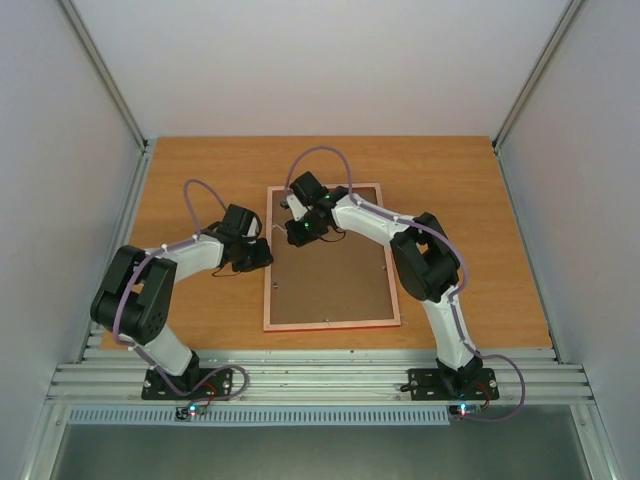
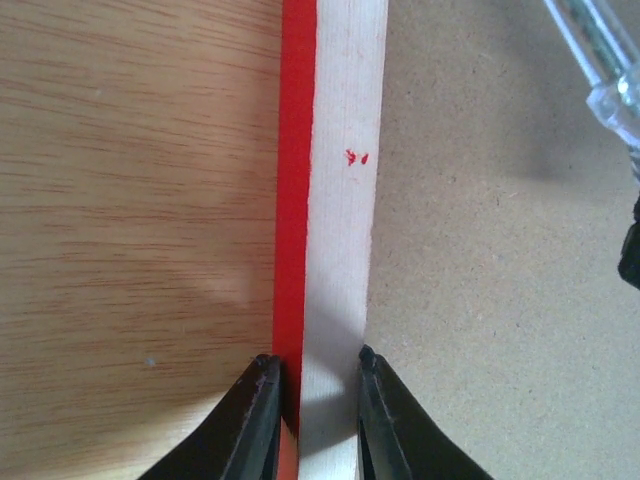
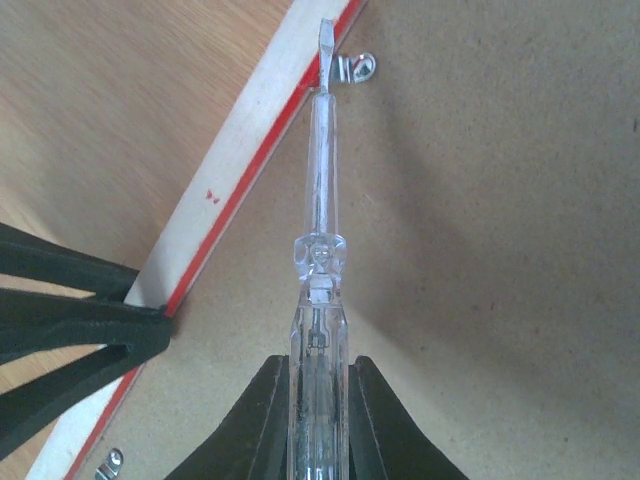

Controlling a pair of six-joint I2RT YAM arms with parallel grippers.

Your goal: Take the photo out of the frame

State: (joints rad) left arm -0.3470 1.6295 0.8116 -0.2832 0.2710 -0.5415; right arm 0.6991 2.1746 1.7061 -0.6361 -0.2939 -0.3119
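The frame (image 1: 332, 325) lies face down on the wooden table, its brown backing board (image 1: 330, 275) facing up. The photo is hidden beneath the board. My left gripper (image 2: 318, 365) is shut on the frame's left rail (image 2: 335, 200), one finger on the red outer edge and the other on the pale wood's inner edge. My right gripper (image 3: 319, 375) is shut on a clear-handled screwdriver (image 3: 320, 260). The screwdriver's flat tip sits beside a small metal retaining clip (image 3: 355, 68) at the rail's inner edge.
A second metal clip (image 3: 110, 462) sits further along the same rail. The left gripper's black fingers (image 3: 80, 320) appear in the right wrist view, close to the screwdriver's left. Grey walls enclose the table (image 1: 200, 170) on three sides.
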